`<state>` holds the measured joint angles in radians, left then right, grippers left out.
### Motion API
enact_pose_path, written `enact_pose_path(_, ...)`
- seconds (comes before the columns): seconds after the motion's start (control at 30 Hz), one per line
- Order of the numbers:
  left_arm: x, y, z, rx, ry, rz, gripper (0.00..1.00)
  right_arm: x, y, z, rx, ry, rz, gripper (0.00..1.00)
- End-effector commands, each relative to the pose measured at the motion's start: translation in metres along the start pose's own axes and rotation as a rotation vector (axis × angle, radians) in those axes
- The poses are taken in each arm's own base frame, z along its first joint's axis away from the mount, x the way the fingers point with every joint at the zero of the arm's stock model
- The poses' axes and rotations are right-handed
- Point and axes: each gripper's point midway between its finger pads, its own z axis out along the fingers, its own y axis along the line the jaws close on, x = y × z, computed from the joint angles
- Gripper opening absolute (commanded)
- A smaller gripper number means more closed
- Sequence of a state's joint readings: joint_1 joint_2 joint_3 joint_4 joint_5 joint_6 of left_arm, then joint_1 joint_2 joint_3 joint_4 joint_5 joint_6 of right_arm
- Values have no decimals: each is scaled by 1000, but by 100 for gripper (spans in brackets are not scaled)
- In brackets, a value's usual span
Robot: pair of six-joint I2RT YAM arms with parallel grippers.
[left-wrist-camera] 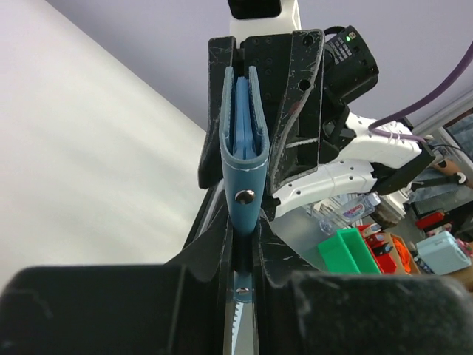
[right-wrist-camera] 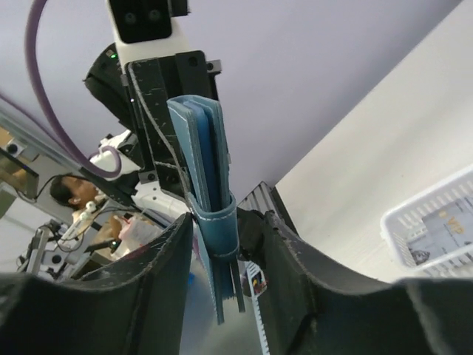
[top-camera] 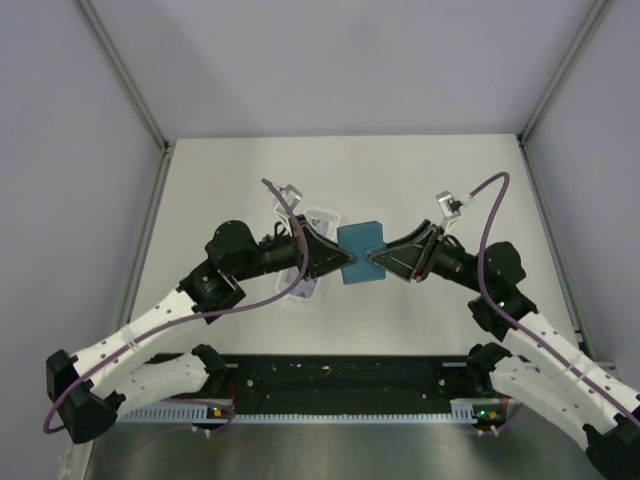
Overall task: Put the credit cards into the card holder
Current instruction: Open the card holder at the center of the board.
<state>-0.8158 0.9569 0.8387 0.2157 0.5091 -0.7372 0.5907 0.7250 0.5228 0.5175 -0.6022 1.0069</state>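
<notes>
The teal card holder (top-camera: 360, 240) hangs folded above the table's middle, held by my left gripper only. My left gripper (top-camera: 340, 262) is shut on its snap-tab end; in the left wrist view the card holder (left-wrist-camera: 244, 140) stands edge-on above that gripper (left-wrist-camera: 245, 237). My right gripper (top-camera: 381, 258) is opening at the opposite end; in the right wrist view the card holder (right-wrist-camera: 203, 163) sits between its fingers (right-wrist-camera: 218, 244). A pale credit card (right-wrist-camera: 443, 229) with dark markings lies in the white tray (right-wrist-camera: 399, 229). Another card shows at the tray's other end.
The long white tray (top-camera: 320, 217) lies under my left arm, mostly hidden by it. A black rail (top-camera: 340, 375) runs along the near edge. Metal frame posts and pale walls bound the table. A green bin (left-wrist-camera: 347, 255) stands off the table.
</notes>
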Motion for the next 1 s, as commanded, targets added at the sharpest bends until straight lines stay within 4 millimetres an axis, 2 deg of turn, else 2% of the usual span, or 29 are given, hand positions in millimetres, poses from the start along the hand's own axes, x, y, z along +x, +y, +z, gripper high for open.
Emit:
enact_pose_path(0.0, -15, -18, -16, 20, -69, 125, 0, -14, -2, -6, 130, -12, -122, 49)
enact_pose_path(0.1, -23, -4, -23, -87, -97, 164, 0, -21, -16, -20, 269, -31, -177, 60)
enact_pose_path(0.27, -25, 44, -37, -367, -81, 179, 0, -33, -46, -41, 502, -63, -223, 64)
enact_pose_path(0.33, -24, 61, -41, -466, -73, 160, 0, -34, -59, -45, 577, -49, -222, 66)
enact_pose_path(0.43, -15, 85, -45, -594, -50, 128, 0, -36, -67, -40, 654, -37, -233, 75)
enact_pose_path(0.53, -6, 93, -43, -626, -37, 98, 0, -33, -67, -30, 709, -38, -290, 78)
enact_pose_path(0.7, 0, 92, -38, -644, -33, 94, 0, -8, -72, -2, 778, 28, -357, 78)
enact_pose_path(0.8, 3, 88, -34, -649, -24, 108, 0, 5, -75, 15, 784, 57, -340, 74)
enact_pose_path(0.97, 8, 82, -26, -643, -7, 122, 0, 8, -75, 34, 760, 39, -306, 68)
